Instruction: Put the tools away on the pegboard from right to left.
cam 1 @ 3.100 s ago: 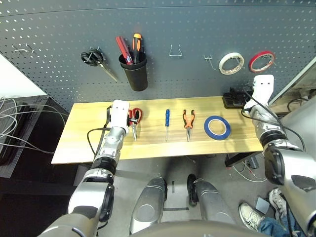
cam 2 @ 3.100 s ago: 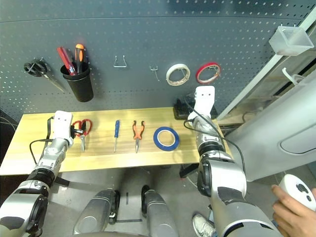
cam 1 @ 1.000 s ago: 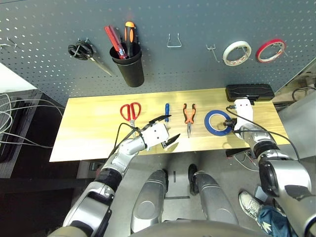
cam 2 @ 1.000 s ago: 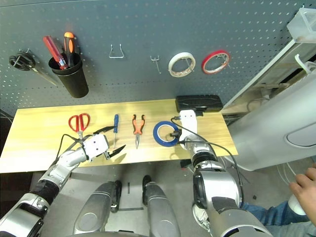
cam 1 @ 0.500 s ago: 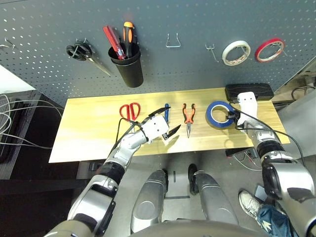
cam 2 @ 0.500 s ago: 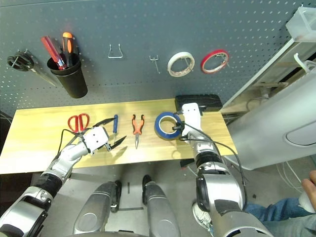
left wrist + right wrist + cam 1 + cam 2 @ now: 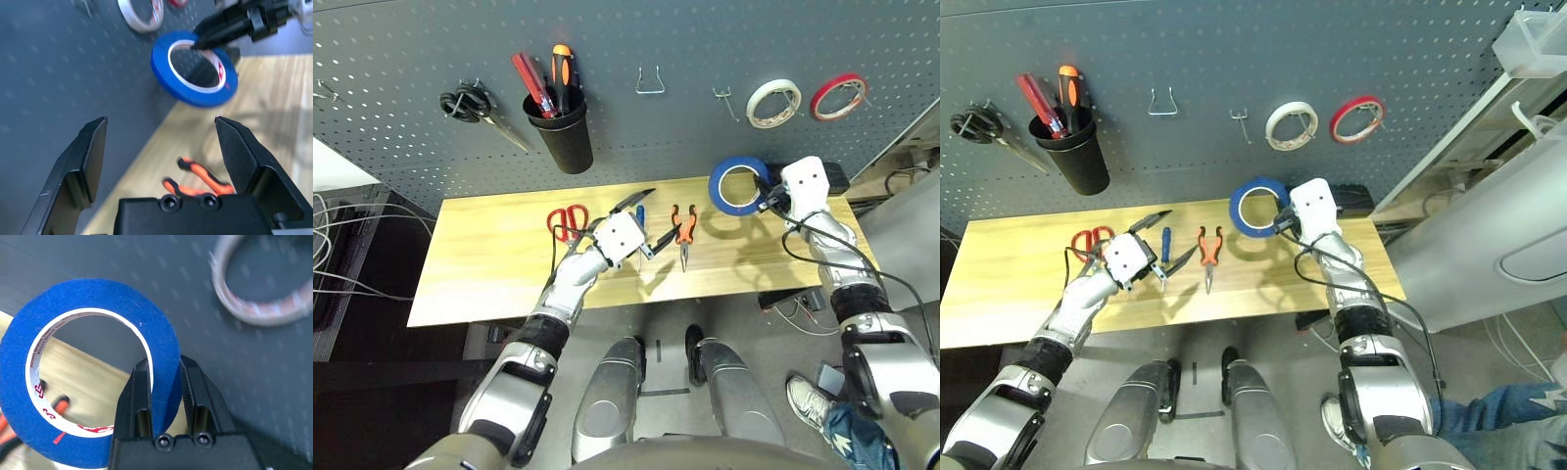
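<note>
- The right gripper (image 7: 164, 382) is clamped on the band of the wide blue tape roll (image 7: 739, 184), one finger inside the ring and one outside.
- The roll is held upright, lifted off the tabletop (image 7: 489, 264) near its far right corner and in front of the pegboard (image 7: 685, 39).
- Above it on the pegboard a bare hook (image 7: 726, 101) is seen, with a white tape roll (image 7: 773, 102) and a thin red tape roll (image 7: 838, 96) hung further right.
- The left gripper (image 7: 641, 223) is spread wide with nothing between its fingers, and is held over the middle of the tabletop.
- Under it lies the small blue-handled screwdriver (image 7: 1164, 249), partly hidden; whether it is touched cannot be told.
- The orange-and-black-handled pliers (image 7: 684, 229) lie just to the right of that gripper, and the red-handled scissors (image 7: 566, 220) just to its left.
- On the left part of the pegboard a black cup (image 7: 562, 137) holding tools and black-handled scissors (image 7: 475, 108) are hung.
</note>
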Controlling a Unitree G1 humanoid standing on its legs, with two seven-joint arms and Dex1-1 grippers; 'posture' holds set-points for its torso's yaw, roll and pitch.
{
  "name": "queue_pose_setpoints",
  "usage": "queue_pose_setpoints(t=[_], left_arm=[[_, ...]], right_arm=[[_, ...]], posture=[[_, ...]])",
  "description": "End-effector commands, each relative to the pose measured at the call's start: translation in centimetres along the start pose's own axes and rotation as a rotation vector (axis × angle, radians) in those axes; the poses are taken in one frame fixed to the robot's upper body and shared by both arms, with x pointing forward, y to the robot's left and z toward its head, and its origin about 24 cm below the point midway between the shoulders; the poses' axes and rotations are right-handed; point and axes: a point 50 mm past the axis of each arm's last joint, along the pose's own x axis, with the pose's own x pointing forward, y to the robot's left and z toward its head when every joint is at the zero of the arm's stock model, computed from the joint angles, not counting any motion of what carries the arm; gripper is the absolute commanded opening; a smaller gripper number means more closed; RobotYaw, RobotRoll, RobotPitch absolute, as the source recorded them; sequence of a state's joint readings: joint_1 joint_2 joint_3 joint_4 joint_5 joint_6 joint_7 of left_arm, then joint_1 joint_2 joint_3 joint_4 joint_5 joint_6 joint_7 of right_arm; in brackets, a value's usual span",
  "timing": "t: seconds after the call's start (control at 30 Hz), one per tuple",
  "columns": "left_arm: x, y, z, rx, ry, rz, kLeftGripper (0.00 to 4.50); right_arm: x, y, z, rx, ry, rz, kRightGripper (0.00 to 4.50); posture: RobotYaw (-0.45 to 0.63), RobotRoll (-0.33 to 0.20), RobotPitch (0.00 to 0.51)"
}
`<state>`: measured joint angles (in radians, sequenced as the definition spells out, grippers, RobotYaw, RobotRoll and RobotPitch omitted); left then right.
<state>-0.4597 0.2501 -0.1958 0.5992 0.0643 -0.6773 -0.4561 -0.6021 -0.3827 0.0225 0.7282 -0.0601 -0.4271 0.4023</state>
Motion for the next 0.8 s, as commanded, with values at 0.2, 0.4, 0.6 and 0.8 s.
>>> queue_pose_setpoints(t=[0.2,0.4,0.6,0.8], left_arm=[[-0.1,0.7,0.5,0.046,-0.037,0.035,4.50],[-0.2,1.2,0.4,0.062,-0.032,0.048,4.50],[-0.2,1.4,0.4,0.070,-0.028,0.055,4.50],[0.0,1.6,0.3,0.072,-0.023,0.055,4.50]], right_arm=[[0.1,1.0,2.6,-0.164,-0.195,0.046,0.73],[-0.7,0.2,4.0,-0.239,-0.301,-0.022,0.73],[-1.4,-1.4,5.1,-0.285,-0.361,-0.137,0.73],[-1.2,-3.6,5.9,-0.257,-0.358,-0.300,0.73]], posture=[[0.10,0.000,0.208],[0.10,0.000,0.207],[0.09,0.000,0.207],[0.09,0.000,0.207]])
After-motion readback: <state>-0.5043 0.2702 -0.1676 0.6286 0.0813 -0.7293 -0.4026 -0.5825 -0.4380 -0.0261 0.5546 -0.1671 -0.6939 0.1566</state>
